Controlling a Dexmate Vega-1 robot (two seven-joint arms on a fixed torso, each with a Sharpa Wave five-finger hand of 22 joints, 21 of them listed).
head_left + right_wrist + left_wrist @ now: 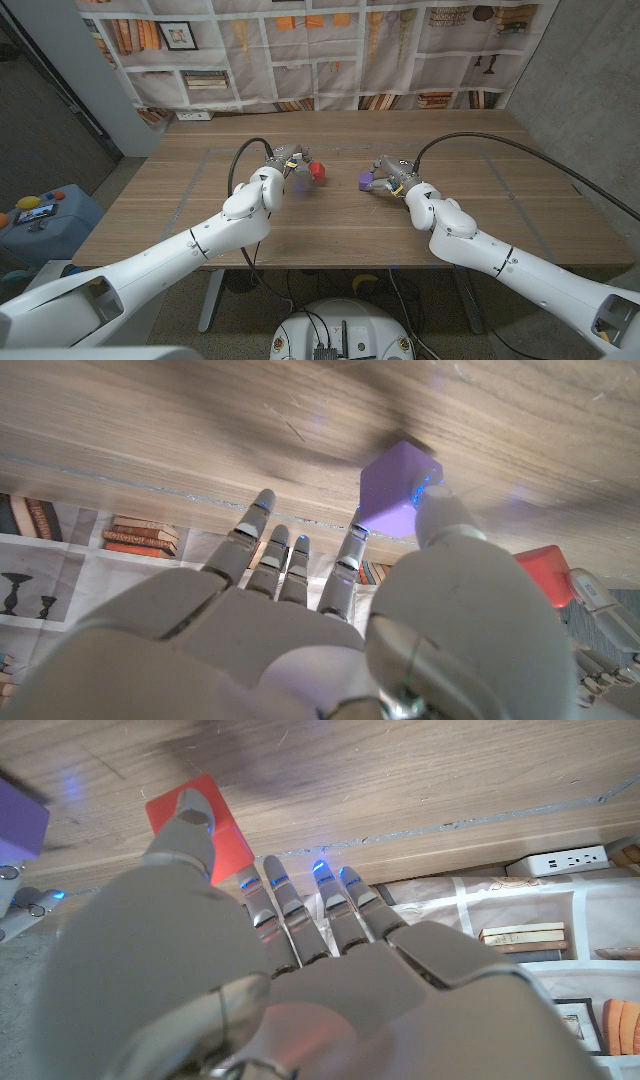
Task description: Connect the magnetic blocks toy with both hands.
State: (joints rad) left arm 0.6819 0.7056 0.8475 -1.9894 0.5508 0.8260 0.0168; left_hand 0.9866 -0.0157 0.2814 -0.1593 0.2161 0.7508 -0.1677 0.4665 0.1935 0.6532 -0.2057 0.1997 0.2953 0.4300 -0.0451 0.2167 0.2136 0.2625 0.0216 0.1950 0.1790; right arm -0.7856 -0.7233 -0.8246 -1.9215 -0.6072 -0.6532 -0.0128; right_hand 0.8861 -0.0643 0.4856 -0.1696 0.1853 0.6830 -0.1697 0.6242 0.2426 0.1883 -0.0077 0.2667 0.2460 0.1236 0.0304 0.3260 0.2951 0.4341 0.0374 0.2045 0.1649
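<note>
My left hand [289, 160] pinches a red block [318, 172] between thumb and a finger, just above the wooden table [330, 225]. In the left wrist view the thumb [190, 820] lies over the red block [205, 820], and the purple block [20, 820] shows at the edge. My right hand [392, 173] holds the purple block [367, 182] the same way. The right wrist view has the purple block [398, 488] against the thumb [440, 515], with the red block [545, 575] beyond it. A short gap separates the two blocks.
A cloth printed with bookshelves [320, 50] hangs behind the table's far edge. A white power strip [195, 115] lies at the back left corner. Black cables [500, 140] arc over the table from both wrists. A blue stool with toys [40, 225] stands left of the table.
</note>
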